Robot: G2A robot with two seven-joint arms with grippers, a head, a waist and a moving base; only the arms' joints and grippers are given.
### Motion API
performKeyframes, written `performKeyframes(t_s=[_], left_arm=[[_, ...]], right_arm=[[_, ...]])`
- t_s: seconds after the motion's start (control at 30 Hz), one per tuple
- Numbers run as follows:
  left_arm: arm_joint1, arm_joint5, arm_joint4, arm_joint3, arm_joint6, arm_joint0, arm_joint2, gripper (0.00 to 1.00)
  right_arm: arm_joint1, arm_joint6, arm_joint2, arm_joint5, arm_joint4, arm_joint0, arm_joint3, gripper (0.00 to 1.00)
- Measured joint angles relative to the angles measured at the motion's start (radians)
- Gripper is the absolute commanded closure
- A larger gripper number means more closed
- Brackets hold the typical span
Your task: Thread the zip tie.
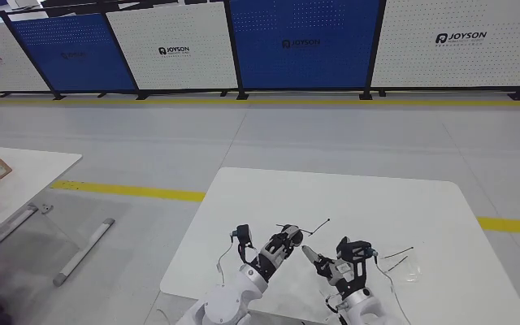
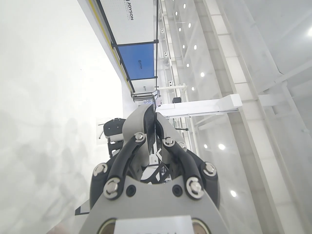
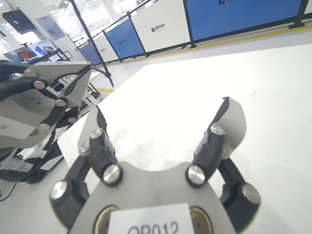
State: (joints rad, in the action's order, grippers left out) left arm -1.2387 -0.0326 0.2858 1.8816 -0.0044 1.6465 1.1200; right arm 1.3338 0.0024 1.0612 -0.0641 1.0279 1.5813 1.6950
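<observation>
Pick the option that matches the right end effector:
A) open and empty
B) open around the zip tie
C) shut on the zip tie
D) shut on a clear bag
A: the right end effector has its fingers spread with only bare table between them, while the zip tie is pinched in the left end effector.

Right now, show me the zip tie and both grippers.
zip tie (image 1: 317, 227), top view, free strap length.
left gripper (image 2: 154, 113), left wrist view, between its shut fingertips.
right gripper (image 3: 162, 104), right wrist view, midway between its open fingertips.
</observation>
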Motion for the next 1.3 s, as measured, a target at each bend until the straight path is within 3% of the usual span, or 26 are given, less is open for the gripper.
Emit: performKeyframes(t_s=[0.03,0.07,0.1,0.13,0.2,0.37,0.57,0.87,1.3], left_arm=[[0.0,0.0,0.0,-0.001,0.0,-0.001,-0.001,1.0],[-0.001,0.0,-0.001,-0.004,0.0,-0.003,-0.004,1.0],[-0.001,0.0,-0.004,-0.006,0.001,-0.005,-0.008,1.0],[-0.002,0.0,-0.008,-0.007,0.004,-0.006,-0.011,1.0],[-0.004,-0.003,-0.017,-0.01,0.012,-0.01,-0.02,1.0],[-0.007,0.0,-0.021,-0.016,0.035,-0.016,-0.028,1.0],[-0.01,0.002,-0.052,-0.008,0.062,-0.016,-0.044,1.0],[-0.015,0.004,-0.079,-0.04,0.071,-0.028,-0.065,1.0],[-0.016,0.003,-0.095,-0.043,0.064,-0.026,-0.066,1.0]], right_arm=[[0.0,-0.005,0.001,0.004,-0.003,0.0,-0.002,0.0],[0.001,-0.015,0.002,0.009,-0.009,-0.001,-0.005,0.16],[0.002,-0.022,0.001,0.012,-0.012,-0.002,-0.008,0.74],[0.003,-0.028,0.0,0.013,-0.015,-0.003,-0.011,0.8],[0.005,-0.034,-0.006,0.017,-0.019,-0.01,-0.019,0.73],[0.01,-0.003,-0.027,0.024,-0.009,-0.033,-0.035,0.8],[0.01,0.008,-0.031,-0.005,-0.018,-0.037,-0.031,0.72],[0.007,0.008,-0.027,-0.02,-0.008,-0.028,-0.019,0.68],[0.007,0.004,-0.029,-0.029,-0.002,-0.029,-0.012,0.75]])
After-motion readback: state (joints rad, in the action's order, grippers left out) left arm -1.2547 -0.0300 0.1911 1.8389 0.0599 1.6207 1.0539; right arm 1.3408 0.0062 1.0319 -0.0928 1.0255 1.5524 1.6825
